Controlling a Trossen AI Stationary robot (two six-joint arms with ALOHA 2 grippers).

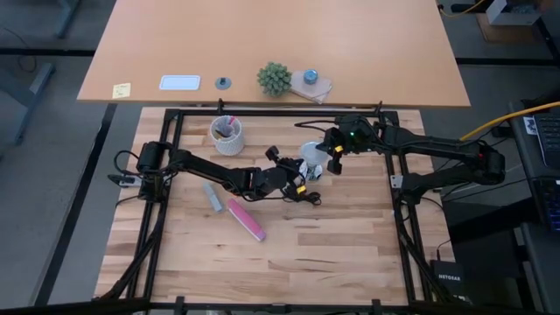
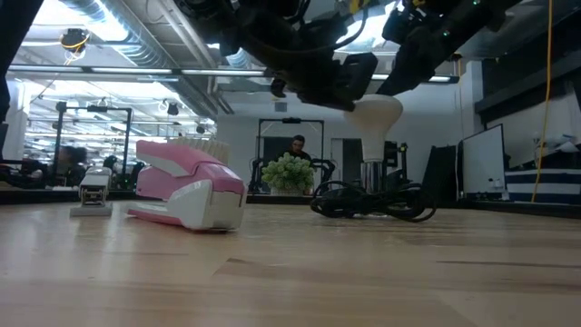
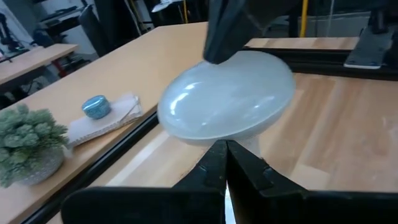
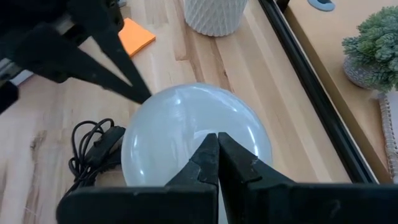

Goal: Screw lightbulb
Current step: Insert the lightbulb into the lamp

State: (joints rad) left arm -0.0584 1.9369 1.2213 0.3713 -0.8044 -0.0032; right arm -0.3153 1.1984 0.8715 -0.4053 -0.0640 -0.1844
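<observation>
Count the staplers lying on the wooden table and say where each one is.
2. The pink stapler lies toward the table's front, in front of the left arm; the grey stapler lies just beside it, nearer the white cup. Others could be hidden under the arms.

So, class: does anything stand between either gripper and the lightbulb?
Nothing visible does. Both the left gripper and the right gripper, fingers shut, have their tips right at the lightbulb, which stands upright above the coiled black cord.
</observation>
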